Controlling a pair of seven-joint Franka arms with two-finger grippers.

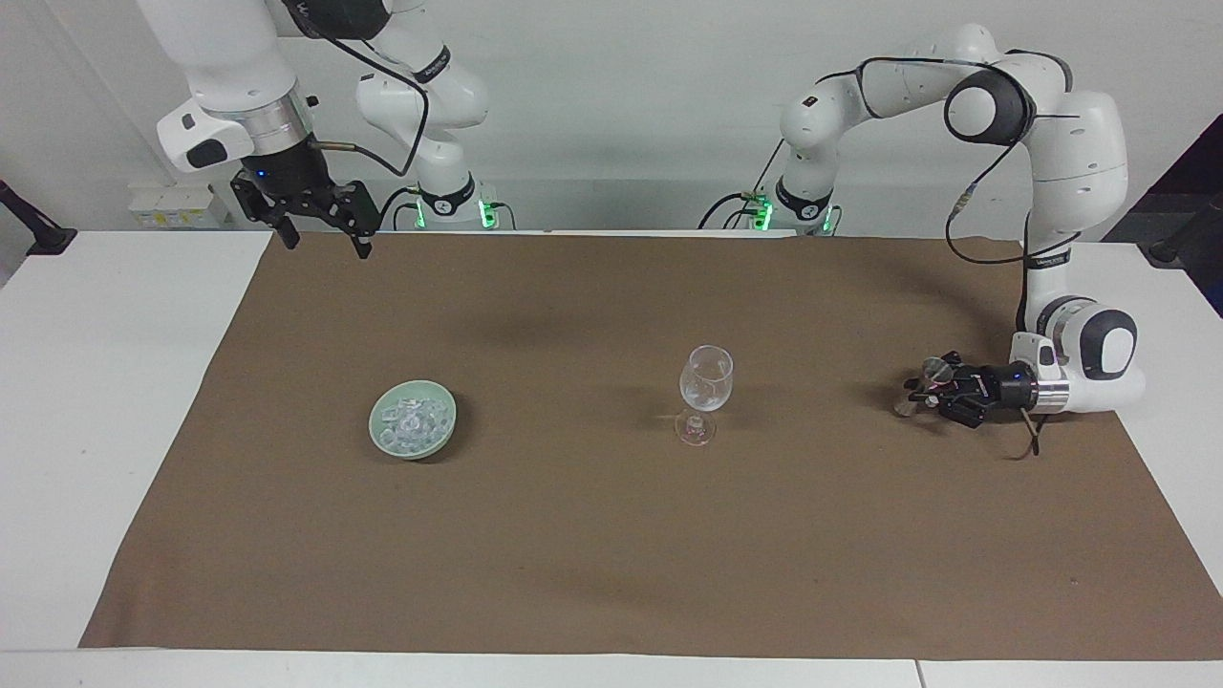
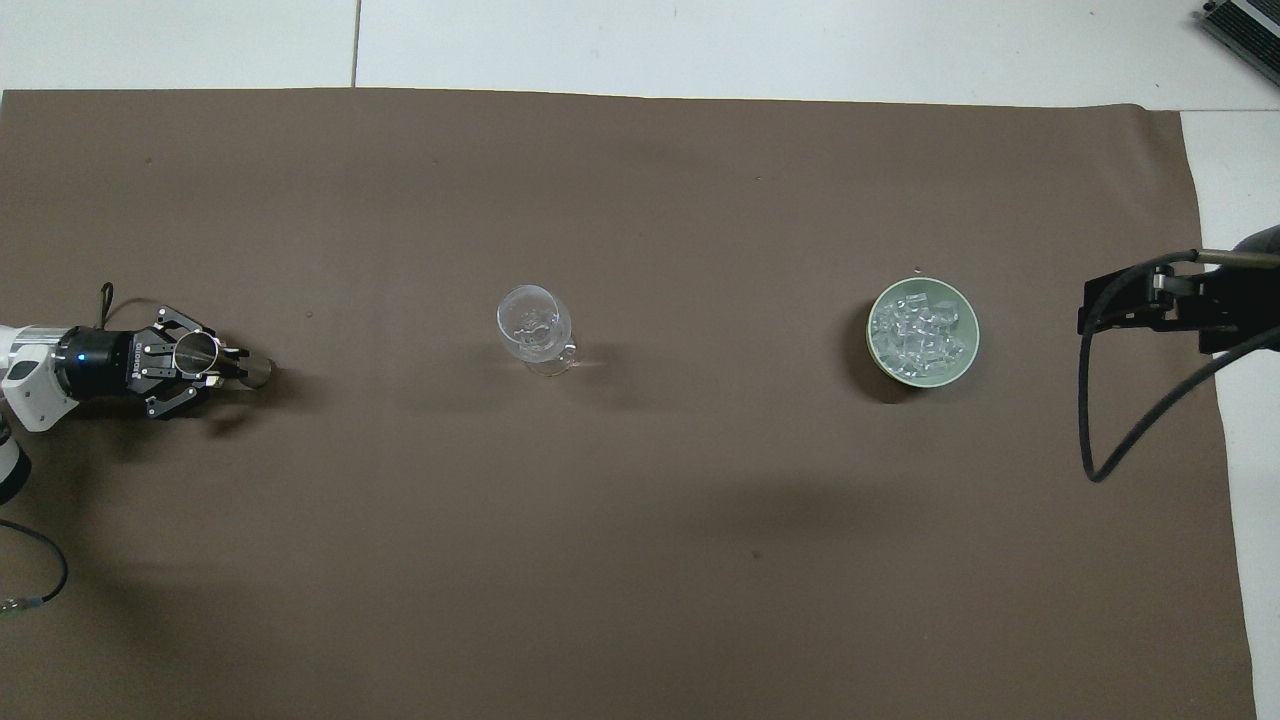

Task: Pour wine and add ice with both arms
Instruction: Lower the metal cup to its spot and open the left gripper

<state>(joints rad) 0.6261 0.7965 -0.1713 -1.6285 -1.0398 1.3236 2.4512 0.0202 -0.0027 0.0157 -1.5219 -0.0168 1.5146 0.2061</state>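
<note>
A clear stemmed wine glass [image 1: 706, 382] stands upright at the middle of the brown cloth; it also shows in the overhead view [image 2: 535, 328]. The ice [image 1: 413, 419] is heaped in a pale green bowl [image 1: 375, 422] toward the right arm's end, also in the overhead view [image 2: 922, 330]. My left gripper [image 1: 925, 390] lies low and level at the left arm's end of the cloth, shut on a small silvery stemmed cup [image 2: 195, 352] whose foot is at the cloth. My right gripper [image 1: 325, 244] hangs open and empty, high over the cloth's edge by its base.
The brown cloth [image 1: 611, 554] covers most of the white table [image 1: 96, 382]. A black cable loops down from the right arm's wrist [image 2: 1100, 440] in the overhead view. White table surface shows at both ends.
</note>
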